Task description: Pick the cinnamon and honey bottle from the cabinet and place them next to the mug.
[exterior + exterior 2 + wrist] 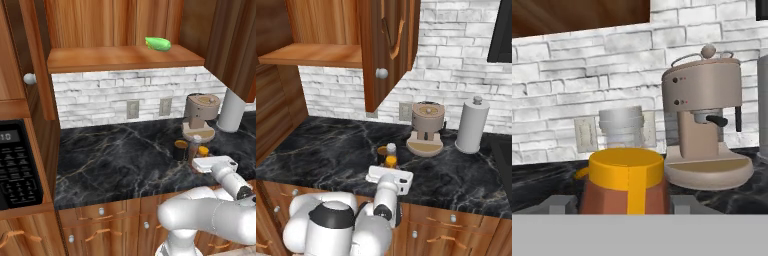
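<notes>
My gripper (624,205) is shut on the honey bottle (627,182), an amber bottle with a yellow cap, low over the dark counter. In the base views the honey bottle (203,150) (391,161) sits at the tip of the white hand, where the gripper (202,158) (390,168) holds it. Right behind it stands the cinnamon (196,144) (391,149) (621,126), upright with its grey cap. The dark mug (181,149) (381,150) with an orange top stands close beside both bottles. Above to the left is the cabinet (120,57) (311,54) with its wooden shelf.
A beige coffee machine (200,117) (427,127) (704,130) stands just behind the bottles, with a grey paper towel roll (231,110) (471,125) to its right. A green item (158,43) lies on the shelf. The open cabinet door (388,50) hangs overhead. A microwave (15,160) is at left.
</notes>
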